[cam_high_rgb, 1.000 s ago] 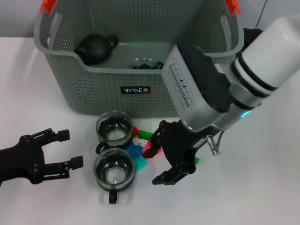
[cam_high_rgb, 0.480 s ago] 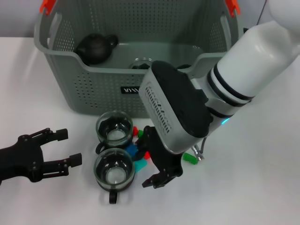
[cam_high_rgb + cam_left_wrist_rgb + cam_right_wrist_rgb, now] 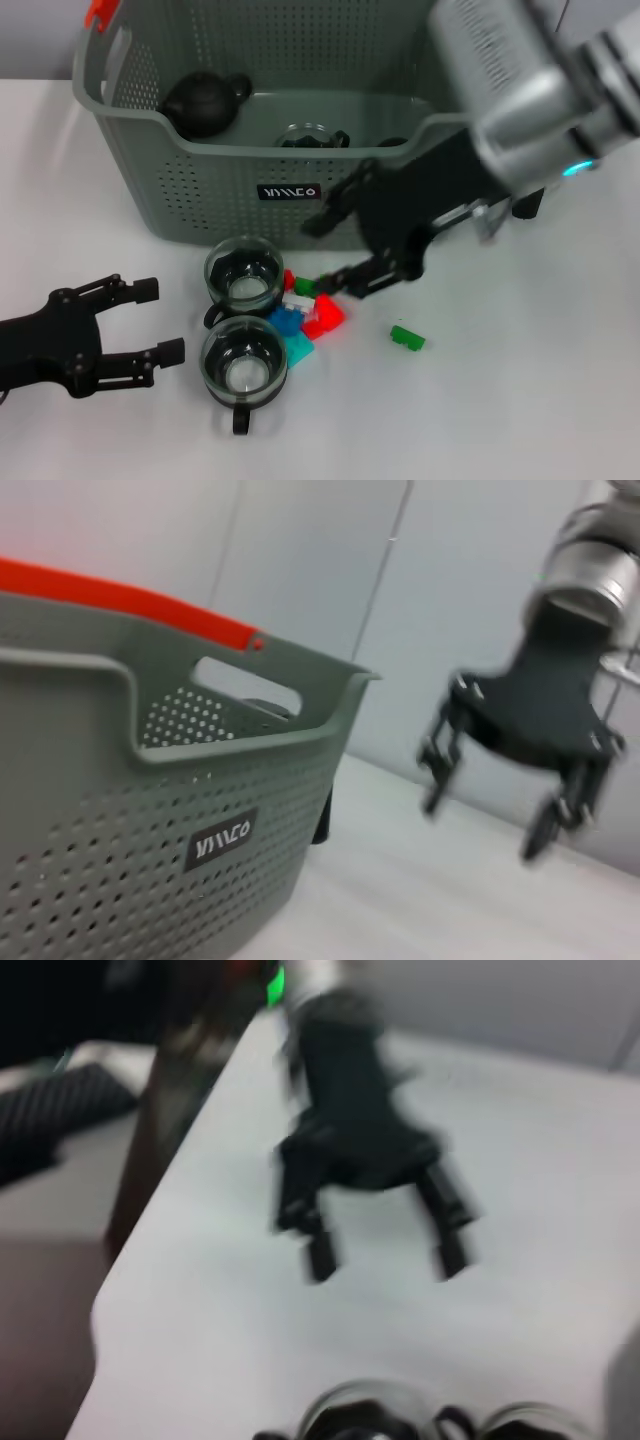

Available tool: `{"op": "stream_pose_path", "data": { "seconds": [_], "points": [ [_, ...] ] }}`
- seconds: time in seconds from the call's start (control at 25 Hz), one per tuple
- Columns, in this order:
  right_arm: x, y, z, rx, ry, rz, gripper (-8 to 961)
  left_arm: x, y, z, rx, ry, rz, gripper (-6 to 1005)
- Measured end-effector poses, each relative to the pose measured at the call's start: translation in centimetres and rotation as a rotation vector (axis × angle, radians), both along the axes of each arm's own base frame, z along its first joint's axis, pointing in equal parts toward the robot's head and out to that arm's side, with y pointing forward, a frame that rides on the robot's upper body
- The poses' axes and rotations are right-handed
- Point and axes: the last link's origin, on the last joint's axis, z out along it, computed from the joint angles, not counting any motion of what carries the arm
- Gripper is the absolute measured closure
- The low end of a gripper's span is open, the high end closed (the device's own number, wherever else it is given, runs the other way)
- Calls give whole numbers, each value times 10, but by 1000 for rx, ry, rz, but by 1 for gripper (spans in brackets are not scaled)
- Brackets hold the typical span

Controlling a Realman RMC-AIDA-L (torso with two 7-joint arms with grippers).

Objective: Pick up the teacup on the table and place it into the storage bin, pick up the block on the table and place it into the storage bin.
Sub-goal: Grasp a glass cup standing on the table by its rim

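Two glass teacups stand on the table in front of the storage bin: one nearer the bin, one nearer me. They also show blurred as rims in the right wrist view. Small blocks lie beside them: a red block, a cyan one, and a green one lying apart. My right gripper hangs open and empty above the blocks, just in front of the bin, and shows from the left wrist. My left gripper rests open left of the cups, seen too from the right wrist.
Inside the bin sit a black teapot and another glass cup. The bin has orange handle clips and a black label; its front wall takes up the left half of the left wrist view. White table surface lies to the right.
My right gripper has risen further above the table and swung up and back toward the bin, still empty, uncovering the blocks. The left gripper has barely shifted.
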Motion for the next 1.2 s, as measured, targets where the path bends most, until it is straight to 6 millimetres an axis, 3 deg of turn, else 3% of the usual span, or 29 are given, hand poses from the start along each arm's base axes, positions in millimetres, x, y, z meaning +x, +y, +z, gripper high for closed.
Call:
{"op": "stream_pose_path", "data": {
  "seconds": [0.2,0.32,0.48,0.6,0.8,1.0,1.2],
  "points": [
    [28,4,38,40,177,-165,338,6,6,-2,-15,20,-53,66],
    [46,-1,49,52,282,-246,335,14,13,-4,-35,30,-91,66],
    [69,-11,52,50,365,-340,329,24,21,-5,-52,24,-131,67],
    [82,-22,48,33,400,-374,157,30,25,-3,-63,14,-161,67],
    [101,-31,45,28,431,-406,82,36,29,1,-81,38,-208,67],
    [109,-31,48,39,450,-448,7,48,36,-1,-187,98,-250,66],
    [110,-31,46,41,460,-463,7,65,41,-6,-327,162,-257,66]
  ]
}}
